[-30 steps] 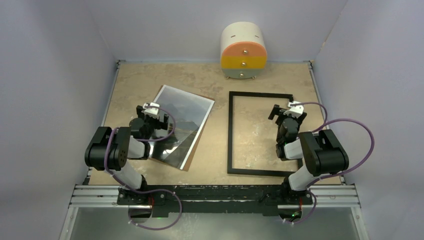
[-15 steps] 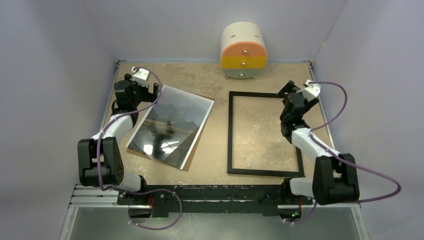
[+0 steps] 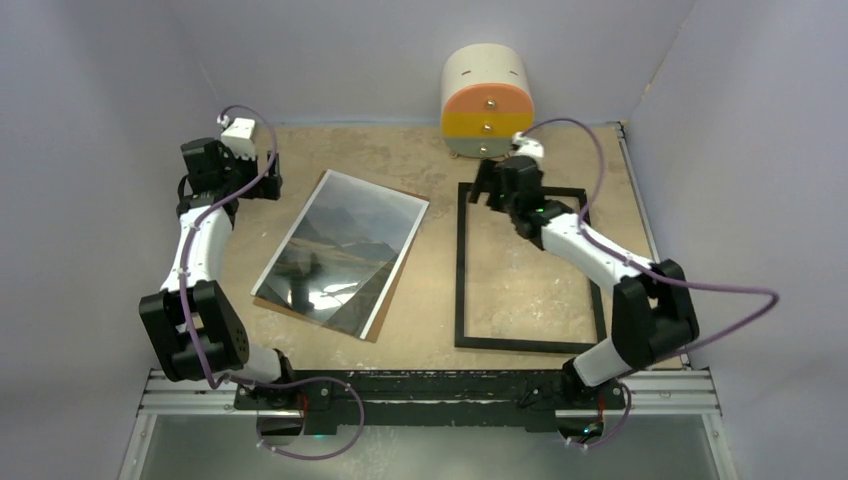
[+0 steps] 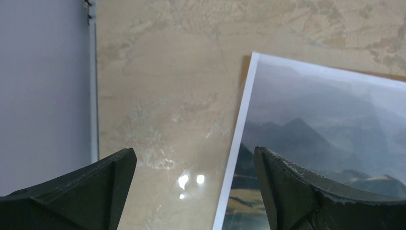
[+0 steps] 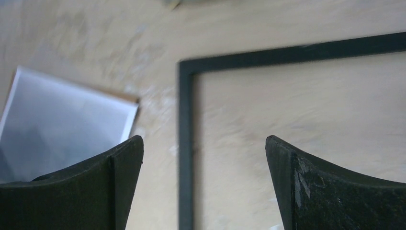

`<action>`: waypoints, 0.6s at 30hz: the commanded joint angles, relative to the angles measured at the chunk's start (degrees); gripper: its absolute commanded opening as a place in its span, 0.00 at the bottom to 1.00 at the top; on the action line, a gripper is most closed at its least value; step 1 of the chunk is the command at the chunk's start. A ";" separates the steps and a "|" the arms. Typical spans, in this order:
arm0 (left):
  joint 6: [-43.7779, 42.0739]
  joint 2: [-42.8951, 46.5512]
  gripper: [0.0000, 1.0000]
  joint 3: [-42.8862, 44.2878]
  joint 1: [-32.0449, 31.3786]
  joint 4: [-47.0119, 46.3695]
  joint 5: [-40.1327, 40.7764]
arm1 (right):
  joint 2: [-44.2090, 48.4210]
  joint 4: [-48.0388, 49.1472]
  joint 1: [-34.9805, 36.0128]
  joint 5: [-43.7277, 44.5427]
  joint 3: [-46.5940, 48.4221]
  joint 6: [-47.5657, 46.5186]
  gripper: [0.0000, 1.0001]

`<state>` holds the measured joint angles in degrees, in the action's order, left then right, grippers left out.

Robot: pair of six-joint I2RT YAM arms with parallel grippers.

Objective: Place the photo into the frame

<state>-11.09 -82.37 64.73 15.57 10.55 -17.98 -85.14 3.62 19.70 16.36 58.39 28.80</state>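
Though arms [image 3: 585, 245] newly outstretched, photo [image 3: 345, 250] unmoved.

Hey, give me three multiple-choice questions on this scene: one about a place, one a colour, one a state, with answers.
1. Where does the photo lie? A) inside the frame B) left of the frame, outside it C) on top of the frame
2. What colour is the frame's visible face? A) black B) white C) red
3. How are the left gripper and right gripper? A) both open, empty B) left shut on the photo C) right shut on the frame
Answers: 1 B, a gap separates them; 2 A, its bars look black; 3 A, both wrist views show spread jaws holding nothing.
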 commanded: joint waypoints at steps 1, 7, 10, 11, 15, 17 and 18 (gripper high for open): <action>-1.22 1.62 1.00 -0.48 -0.07 6.42 -1.77 | -3.73 -11.71 8.86 4.62 4.08 1.11 0.99; -3.69 2.17 1.00 -0.86 -0.09 10.35 -2.29 | -12.64 -18.70 16.30 10.81 8.89 4.25 0.99; -5.15 2.11 1.00 -1.34 -0.06 11.82 -2.59 | -16.62 -21.61 19.42 12.30 10.93 5.47 0.98; -5.47 2.07 1.00 -1.64 -0.03 12.06 -2.59 | -17.85 -22.38 20.09 12.63 11.25 6.12 0.97; -6.02 1.97 1.00 -1.80 -0.07 13.19 -3.29 | -20.48 -24.10 21.57 13.66 12.01 7.81 0.89; -6.18 1.97 1.00 -1.85 -0.04 13.64 -3.90 | -21.66 -25.57 21.86 14.67 12.56 8.73 0.83; -6.27 1.98 1.00 -1.81 -0.09 13.89 -4.29 | -21.99 -25.68 21.94 14.76 12.55 9.07 0.81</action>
<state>-15.81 -82.24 63.11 15.57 22.81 -20.01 -106.72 -17.74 41.58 27.14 68.31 34.61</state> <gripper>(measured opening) 0.996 0.847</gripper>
